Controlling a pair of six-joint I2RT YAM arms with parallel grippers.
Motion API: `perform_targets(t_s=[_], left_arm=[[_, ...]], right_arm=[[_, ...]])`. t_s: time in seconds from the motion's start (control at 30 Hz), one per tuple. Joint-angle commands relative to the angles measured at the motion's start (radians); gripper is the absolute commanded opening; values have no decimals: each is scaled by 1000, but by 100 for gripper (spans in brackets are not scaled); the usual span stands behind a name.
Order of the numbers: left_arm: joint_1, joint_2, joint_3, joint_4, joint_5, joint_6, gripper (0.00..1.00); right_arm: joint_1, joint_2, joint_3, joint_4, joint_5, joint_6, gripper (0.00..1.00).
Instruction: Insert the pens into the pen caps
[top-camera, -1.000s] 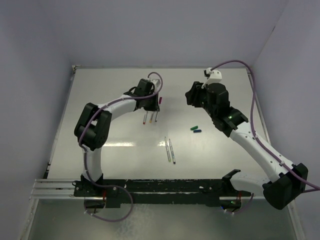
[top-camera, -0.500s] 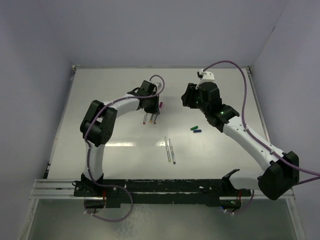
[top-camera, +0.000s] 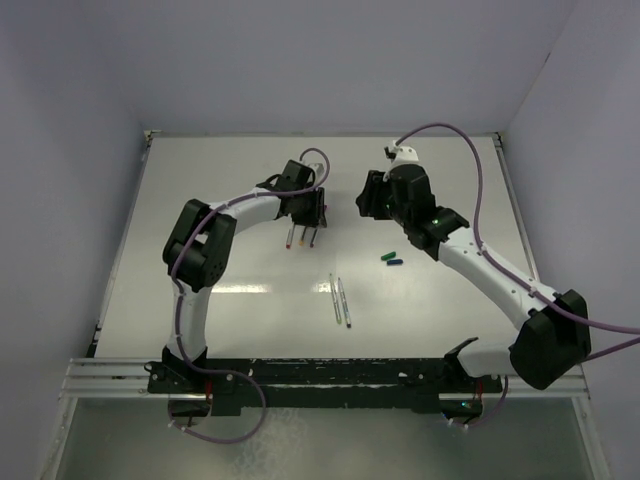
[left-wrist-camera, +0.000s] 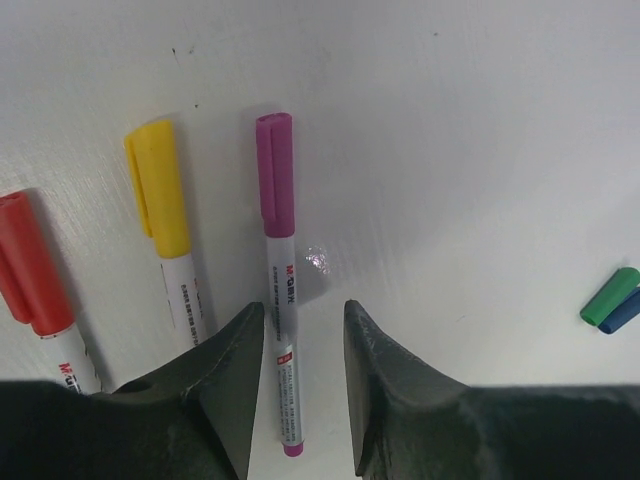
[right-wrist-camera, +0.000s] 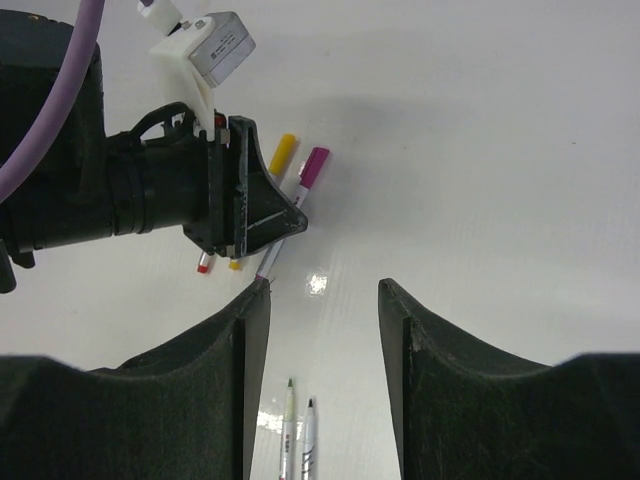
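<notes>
Three capped pens lie side by side on the table: red (left-wrist-camera: 25, 270), yellow (left-wrist-camera: 160, 210) and purple (left-wrist-camera: 275, 200). My left gripper (left-wrist-camera: 303, 320) is open, low over the table, its jaws on either side of the purple pen's barrel. In the top view it is at the back centre (top-camera: 310, 212). My right gripper (right-wrist-camera: 323, 300) is open and empty, held above the table to the right of the left gripper (top-camera: 368, 196). Two uncapped pens, green-tipped (right-wrist-camera: 289, 420) and dark-tipped (right-wrist-camera: 308, 430), lie mid-table (top-camera: 340, 299). The green cap (left-wrist-camera: 610, 295) and blue cap (left-wrist-camera: 622, 312) lie loose.
The white table (top-camera: 220, 270) has a raised rim at the left (top-camera: 125, 240) and right. The green cap (top-camera: 387, 256) and blue cap (top-camera: 395, 263) lie to the left of the right forearm. Purple cables loop above both wrists. A black rail (top-camera: 320, 375) runs along the near edge.
My right gripper has moved left, closer to the left gripper. The left gripper has shifted slightly and now covers the purple pen's cap in the top view.
</notes>
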Motion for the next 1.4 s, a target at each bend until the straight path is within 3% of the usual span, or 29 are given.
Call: perform_targets(t_s=[0.0, 0.17, 0.37, 0.63, 0.87, 1.07, 1.37], left_arm=[[-1, -54, 26, 10, -12, -8, 41], [-1, -140, 4, 10, -25, -9, 44], [-1, -302, -88, 4, -58, -16, 46], [-19, -609, -373, 57, -142, -27, 46], [-155, -837, -599, 72, -353, 29, 47], [-200, -975, -764, 118, -336, -21, 47], [-214, -1117, -894, 78, -325, -17, 47]], right_arm=[[2, -1, 3, 34, -34, -11, 49], [2, -2, -9, 21, -23, -53, 48], [9, -11, -71, -5, -128, -66, 47], [115, -3, -164, -49, -124, -68, 46], [216, 39, -189, -49, -107, -46, 45], [259, 104, -157, -71, -109, -61, 44], [343, 198, -113, -143, -102, -108, 38]])
